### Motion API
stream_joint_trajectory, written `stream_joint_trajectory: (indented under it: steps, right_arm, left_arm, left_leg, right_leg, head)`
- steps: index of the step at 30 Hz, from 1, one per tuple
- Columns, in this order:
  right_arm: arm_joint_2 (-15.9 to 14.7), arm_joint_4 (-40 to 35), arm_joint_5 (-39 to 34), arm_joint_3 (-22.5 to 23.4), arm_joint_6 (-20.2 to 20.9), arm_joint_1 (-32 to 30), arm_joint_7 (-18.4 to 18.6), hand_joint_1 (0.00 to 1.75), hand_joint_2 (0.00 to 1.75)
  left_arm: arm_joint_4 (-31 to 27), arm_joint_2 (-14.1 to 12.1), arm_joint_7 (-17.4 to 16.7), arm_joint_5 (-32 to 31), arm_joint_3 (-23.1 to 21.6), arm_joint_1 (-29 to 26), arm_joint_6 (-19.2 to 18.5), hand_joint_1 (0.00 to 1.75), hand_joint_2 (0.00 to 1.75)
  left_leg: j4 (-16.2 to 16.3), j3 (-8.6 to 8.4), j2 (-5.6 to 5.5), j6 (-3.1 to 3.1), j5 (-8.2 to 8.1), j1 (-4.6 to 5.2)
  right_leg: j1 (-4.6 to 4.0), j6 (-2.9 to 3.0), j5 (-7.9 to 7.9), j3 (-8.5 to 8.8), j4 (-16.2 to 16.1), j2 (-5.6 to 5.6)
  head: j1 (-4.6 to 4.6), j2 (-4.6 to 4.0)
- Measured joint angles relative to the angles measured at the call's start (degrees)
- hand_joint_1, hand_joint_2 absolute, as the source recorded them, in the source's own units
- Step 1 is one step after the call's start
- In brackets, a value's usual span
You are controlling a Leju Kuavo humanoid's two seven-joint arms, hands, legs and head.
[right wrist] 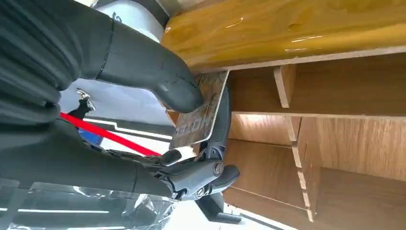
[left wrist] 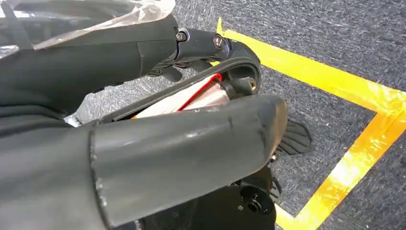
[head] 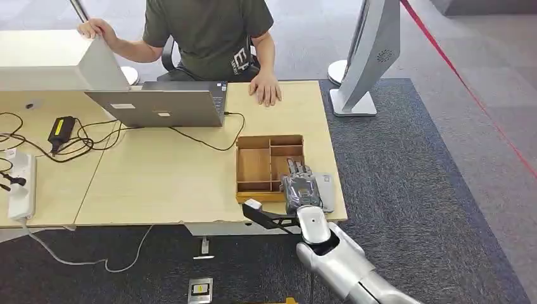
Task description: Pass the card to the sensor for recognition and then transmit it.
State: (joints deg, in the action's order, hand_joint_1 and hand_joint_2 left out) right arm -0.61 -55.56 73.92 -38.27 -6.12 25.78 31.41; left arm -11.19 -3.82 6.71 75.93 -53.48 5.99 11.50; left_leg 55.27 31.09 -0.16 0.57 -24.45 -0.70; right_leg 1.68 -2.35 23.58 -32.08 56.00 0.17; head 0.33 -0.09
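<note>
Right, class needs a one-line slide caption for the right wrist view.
Right hand pinches a card beside the wooden divided tray.

The right robot hand (head: 300,187) lies over the wooden tray (head: 254,166) beside a grey pad (head: 327,191).

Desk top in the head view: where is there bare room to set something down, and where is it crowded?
Bare: the wide patch of desk between the laptop and the near edge, left of the wooden tray; also beyond the tray, below the person's hand. Crowded: the far left, with cables and power strip, and the right edge, where the right hand pinches the card.
</note>
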Motion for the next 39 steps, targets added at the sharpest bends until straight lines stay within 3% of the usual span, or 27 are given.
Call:
stream_joint_trajectory:
  steps: [15,27,39]
  right_arm:
    - [-2.06,-5.66,3.43,0.07,0.41,-0.6,-0.39,1.75,1.75]
    - [-3.58,-18.38,10.18,0.0,1.94,-0.61,-2.43,1.75,1.75]
    - [-4.74,-26.75,11.3,-0.04,1.14,-0.44,-3.54,1.75,1.75]
  left_arm:
    - [0.0,-0.02,0.46,-0.52,0.0,-0.01,-0.7,0.0,0.0]
    - [0.0,0.0,0.68,-0.7,0.0,-0.07,-0.55,0.0,0.0]
    - [0.0,0.0,0.92,-0.89,0.0,-0.06,-0.59,0.0,0.0]
  left_leg:
    - [0.0,0.04,0.0,0.0,0.0,0.0]
    - [0.0,0.03,0.0,0.0,0.0,0.0]
    - [0.0,0.05,0.0,0.0,0.0,0.0]
  right_leg:
    - [0.0,0.0,0.0,-0.03,0.0,0.0]
    - [0.0,0.0,-0.01,-0.03,0.01,0.01]
    - [0.0,0.0,0.0,-0.03,0.0,0.01]
  head:
    - [0.0,0.02]
    - [0.02,0.0]
    - [0.02,0.0]
